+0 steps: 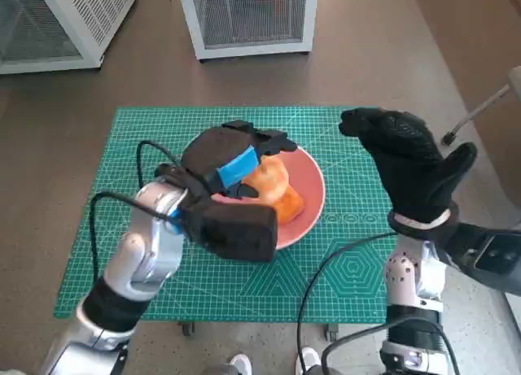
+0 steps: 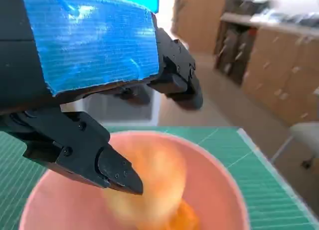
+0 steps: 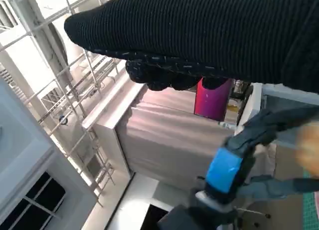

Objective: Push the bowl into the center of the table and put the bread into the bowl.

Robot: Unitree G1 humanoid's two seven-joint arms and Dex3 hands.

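A pink bowl [image 1: 313,192] stands near the middle of the green mat [image 1: 146,139]. Orange-brown bread [image 1: 277,188] is falling into it. My left hand [image 1: 232,159] hovers over the bowl's left half with its fingers spread and nothing in them. In the left wrist view the bread [image 2: 154,185] is blurred, falling into the bowl [image 2: 219,180] just below the black fingers [image 2: 99,160], apart from them. My right hand [image 1: 411,167] is raised over the mat's right edge, fingers apart and empty. The right wrist view shows the glove [image 3: 199,30] and, beyond it, the left hand [image 3: 234,165].
Two white mesh cabinets [image 1: 248,17] [image 1: 57,21] stand on the floor beyond the table. A pale stand with a dark tip [image 1: 476,115] is at the right. A person's shoes [image 1: 240,364] show at the table's near edge. Black cables run along both forearms.
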